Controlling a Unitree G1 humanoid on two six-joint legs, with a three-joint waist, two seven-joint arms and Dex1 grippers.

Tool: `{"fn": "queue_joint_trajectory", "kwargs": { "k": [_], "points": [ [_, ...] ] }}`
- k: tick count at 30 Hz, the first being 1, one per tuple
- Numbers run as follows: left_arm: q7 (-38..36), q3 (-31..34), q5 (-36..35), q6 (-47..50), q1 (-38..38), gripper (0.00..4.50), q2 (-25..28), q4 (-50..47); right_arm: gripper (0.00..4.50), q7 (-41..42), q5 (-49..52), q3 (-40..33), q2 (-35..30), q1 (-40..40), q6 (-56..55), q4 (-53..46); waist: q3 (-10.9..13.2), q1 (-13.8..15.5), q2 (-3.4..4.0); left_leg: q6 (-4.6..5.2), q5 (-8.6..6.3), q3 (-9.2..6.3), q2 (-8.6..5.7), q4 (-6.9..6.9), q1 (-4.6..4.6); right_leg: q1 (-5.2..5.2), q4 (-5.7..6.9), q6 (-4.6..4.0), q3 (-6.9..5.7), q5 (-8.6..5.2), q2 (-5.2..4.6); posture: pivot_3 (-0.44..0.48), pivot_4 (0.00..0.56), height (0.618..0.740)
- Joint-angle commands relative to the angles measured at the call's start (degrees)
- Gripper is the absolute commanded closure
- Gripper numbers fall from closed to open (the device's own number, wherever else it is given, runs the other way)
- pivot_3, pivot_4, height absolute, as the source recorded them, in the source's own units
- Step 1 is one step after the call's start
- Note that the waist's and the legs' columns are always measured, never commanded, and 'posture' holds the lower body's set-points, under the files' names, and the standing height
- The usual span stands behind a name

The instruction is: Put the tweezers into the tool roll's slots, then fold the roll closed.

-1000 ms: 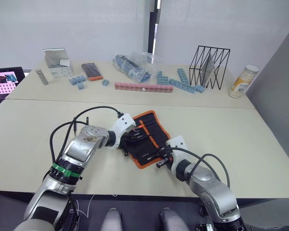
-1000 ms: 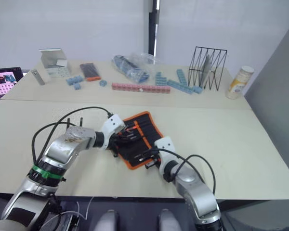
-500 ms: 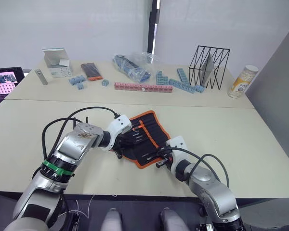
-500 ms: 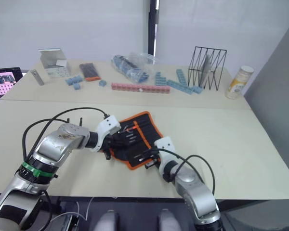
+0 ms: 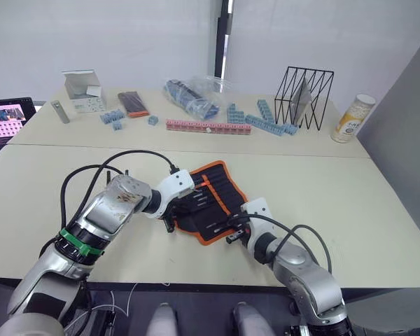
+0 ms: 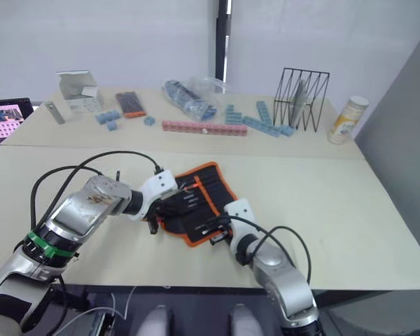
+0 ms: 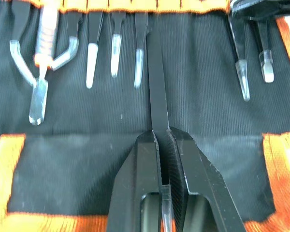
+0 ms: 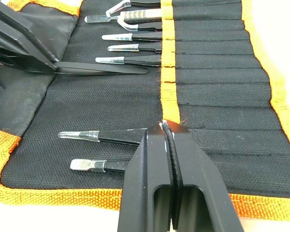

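the right gripper (image 8: pixel 171 133), pressed together, pins the tool roll (image 5: pixel 213 199) at 4 o'clock so it does not slide. at 9 o'clock the left gripper (image 7: pixel 160 137) pinches one of the tweezers (image 7: pixel 157 87), aiming it at a free slot (image 8: pixel 208 77).

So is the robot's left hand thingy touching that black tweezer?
Touching. The left wrist view shows the left gripper with both fingers squeezed onto the tweezer, which sticks out between them over the tool roll.
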Motion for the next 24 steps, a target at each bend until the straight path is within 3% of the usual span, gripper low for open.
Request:
{"fn": "queue_joint_trajectory", "kwargs": {
  "k": [1, 10, 24],
  "points": [
    [-0.10, -0.80, 0.80, -0.55, -2.11, 4.49, -0.96, -0.51, 4.50, -1.25, -1.16, 0.06, -0.08, 1.30, 1.05, 1.53, 0.00, -0.01, 0.00, 0.00, 0.00, 0.00, 0.00, 0.00, 0.00, 0.00, 0.00, 0.00, 0.00, 0.00, 0.00, 0.000, 0.150, 0.663],
    [0.45, -3.82, 3.33, -2.48, -5.22, 4.49, -5.14, 3.46, 4.50, -1.90, -1.06, 0.16, 0.36, 1.72, 1.25, 1.05, 0.00, 0.07, 0.00, 0.01, 0.00, 0.00, 0.00, 0.00, 0.00, 0.02, 0.00, 0.00, 0.00, 0.00, 0.00, 0.000, 0.150, 0.663],
    [2.58, -7.93, 11.17, -17.22, -11.61, 4.49, -16.94, 24.11, 4.50, -3.25, -1.35, 0.88, 1.66, 3.20, 1.99, -0.73, -0.01, 0.79, 0.01, 0.04, 0.02, -0.02, -0.05, 0.02, 0.00, 0.10, 0.00, 0.02, 0.01, 0.00, -0.01, 0.000, 0.150, 0.663]
  ]
}}
